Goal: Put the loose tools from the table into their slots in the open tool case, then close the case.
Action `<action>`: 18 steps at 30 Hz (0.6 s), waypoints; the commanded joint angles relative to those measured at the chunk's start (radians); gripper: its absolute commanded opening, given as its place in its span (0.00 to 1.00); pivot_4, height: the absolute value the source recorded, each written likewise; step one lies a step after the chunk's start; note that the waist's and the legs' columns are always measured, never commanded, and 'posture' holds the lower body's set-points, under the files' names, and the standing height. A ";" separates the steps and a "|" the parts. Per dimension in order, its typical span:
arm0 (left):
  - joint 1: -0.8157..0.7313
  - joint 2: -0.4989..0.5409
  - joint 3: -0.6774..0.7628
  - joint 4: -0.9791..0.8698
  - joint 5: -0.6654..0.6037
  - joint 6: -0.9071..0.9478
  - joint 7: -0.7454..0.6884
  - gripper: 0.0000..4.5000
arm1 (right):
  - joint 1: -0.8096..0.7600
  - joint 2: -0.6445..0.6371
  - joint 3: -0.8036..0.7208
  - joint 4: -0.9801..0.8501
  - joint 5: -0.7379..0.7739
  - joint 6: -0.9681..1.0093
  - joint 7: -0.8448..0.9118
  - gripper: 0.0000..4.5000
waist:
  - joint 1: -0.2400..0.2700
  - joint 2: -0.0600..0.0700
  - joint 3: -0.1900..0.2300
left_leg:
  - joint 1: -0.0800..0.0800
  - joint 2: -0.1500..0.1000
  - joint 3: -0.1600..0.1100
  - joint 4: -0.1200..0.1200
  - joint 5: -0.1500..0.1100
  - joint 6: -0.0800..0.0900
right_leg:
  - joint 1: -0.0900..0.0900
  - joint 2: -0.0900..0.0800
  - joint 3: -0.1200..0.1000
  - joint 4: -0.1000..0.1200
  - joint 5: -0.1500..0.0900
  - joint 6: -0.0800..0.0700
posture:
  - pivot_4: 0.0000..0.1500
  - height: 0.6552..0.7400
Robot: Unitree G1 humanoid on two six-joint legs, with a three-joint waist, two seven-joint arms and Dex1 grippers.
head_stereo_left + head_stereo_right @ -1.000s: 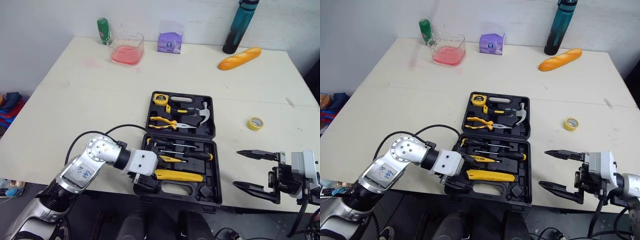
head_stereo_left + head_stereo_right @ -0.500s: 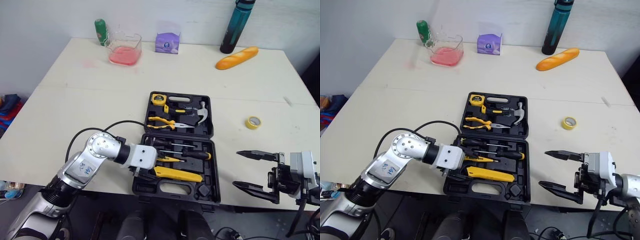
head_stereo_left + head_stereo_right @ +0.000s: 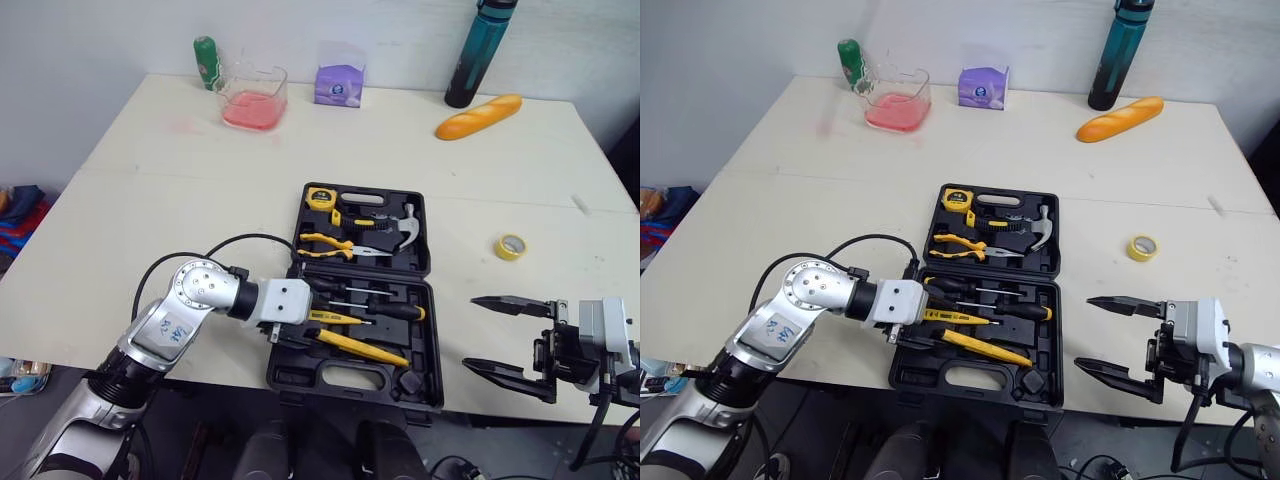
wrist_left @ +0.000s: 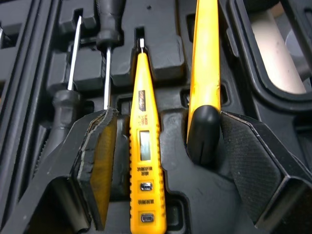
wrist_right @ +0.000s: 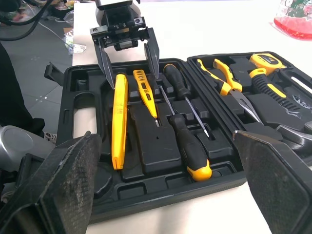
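Tester pen's (image 3: pixel 338 318) end under left gripper (image 4: pixel 165 117)

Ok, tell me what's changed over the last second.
The left gripper moved from the near-left corner of the tool case further in; open, it straddles the yellow tester pen and one end of the long yellow tool, which swung from level to slanted. The right gripper stayed open beside the case.

Black tool case (image 3: pixel 345 379) on cream desk (image 3: pixel 150 180); inside, yellow tester pen (image 4: pixel 145 146), yellow black-capped long tool (image 4: pixel 204 58), black-and-yellow screwdriver (image 5: pixel 187 144). Yellow tape roll (image 3: pixel 511 246) near right edge; teal bottle (image 3: pixel 478 50) at far edge.
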 commanded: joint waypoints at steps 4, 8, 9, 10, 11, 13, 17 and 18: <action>0.002 -0.010 0.060 -0.046 -0.068 0.054 0.003 0.78 | 0.000 0.010 0.002 0.001 0.007 -0.021 0.008 1.00 | 0.000 0.000 0.000 | 0.000 0.000 0.000 0.000 0.000 0.000 | 0.000 0.000 0.000 0.000 0.000 0.000 | 1.00 1.00; 0.018 0.011 0.090 -0.051 -0.103 0.041 -0.021 0.78 | -0.004 0.010 0.005 0.000 0.007 -0.020 0.006 1.00 | -0.001 0.000 0.000 | 0.000 0.000 0.000 0.000 0.000 0.000 | 0.000 0.000 0.000 0.000 0.000 0.000 | 1.00 1.00; 0.021 0.013 0.097 -0.051 -0.110 0.039 -0.024 0.78 | -0.004 0.011 0.005 0.001 0.007 -0.020 0.006 1.00 | -0.001 0.000 0.000 | 0.000 0.000 0.000 0.000 0.000 0.000 | 0.000 0.000 0.000 0.000 0.000 0.000 | 1.00 1.00; 0.028 0.014 0.114 -0.049 -0.126 0.028 -0.029 0.78 | -0.005 0.011 0.005 0.003 0.006 -0.021 0.006 1.00 | -0.001 0.000 0.000 | 0.000 0.000 0.000 0.000 0.000 0.000 | 0.000 0.000 0.000 0.000 0.000 0.000 | 1.00 1.00; 0.035 0.012 0.132 -0.050 -0.148 0.026 -0.032 0.78 | -0.005 0.011 0.005 0.006 0.005 -0.022 0.006 1.00 | -0.001 0.000 0.000 | 0.000 0.000 0.000 0.000 0.000 0.000 | 0.000 0.000 0.000 0.000 0.000 0.000 | 1.00 1.00; 0.050 0.011 0.168 -0.057 -0.190 0.021 -0.040 0.78 | -0.006 0.012 0.004 0.013 0.003 -0.025 0.007 1.00 | -0.001 0.000 0.000 | 0.000 0.000 0.000 0.000 0.000 0.000 | 0.000 0.000 0.000 0.000 0.000 0.000 | 1.00 1.00; 0.067 0.013 0.194 -0.093 -0.247 0.039 -0.055 0.78 | -0.011 0.013 0.005 0.034 0.000 -0.037 0.012 1.00 | -0.001 0.000 0.000 | 0.000 0.000 0.000 0.000 0.000 0.000 | 0.000 0.000 0.000 0.000 0.000 0.000 | 1.00 1.00; 0.069 0.013 0.195 -0.101 -0.256 0.045 -0.057 0.78 | -0.012 0.013 0.005 0.038 -0.001 -0.040 0.014 1.00 | 0.000 0.000 0.000 | 0.000 0.000 0.000 0.000 0.000 0.000 | 0.000 0.000 0.000 0.000 0.000 0.000 | 1.00 1.00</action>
